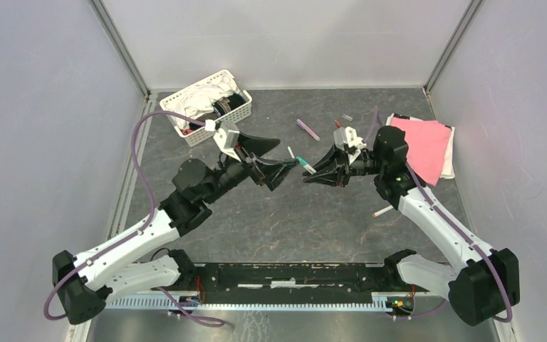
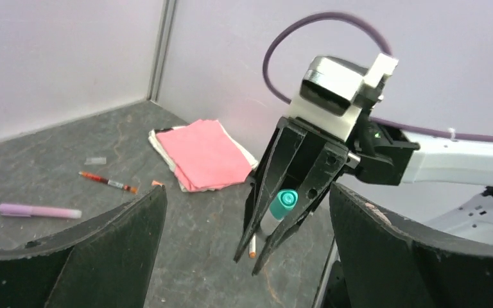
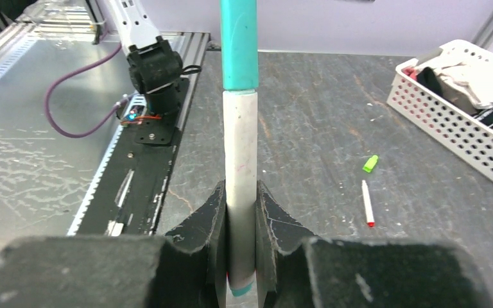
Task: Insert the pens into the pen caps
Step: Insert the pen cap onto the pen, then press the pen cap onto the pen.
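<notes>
My right gripper (image 1: 313, 173) is shut on a white pen (image 3: 241, 192) with a teal cap (image 3: 239, 45) seated on its far end; the pen points at the left gripper. In the left wrist view the teal cap (image 2: 284, 204) faces the camera between the right gripper's fingers (image 2: 266, 192). My left gripper (image 1: 287, 168) is open and empty, its jaws spread wide just short of the cap. A purple pen (image 1: 308, 129), a red-brown pen (image 2: 108, 183), an orange-tipped pen (image 1: 382, 211), a red-tipped pen (image 3: 366, 202), a green cap (image 3: 370, 163) and an orange cap (image 2: 158, 184) lie on the table.
A white basket (image 1: 206, 107) with cloths stands at the back left. A pink cloth (image 1: 422, 146) lies folded at the back right. Grey walls close in the table on three sides.
</notes>
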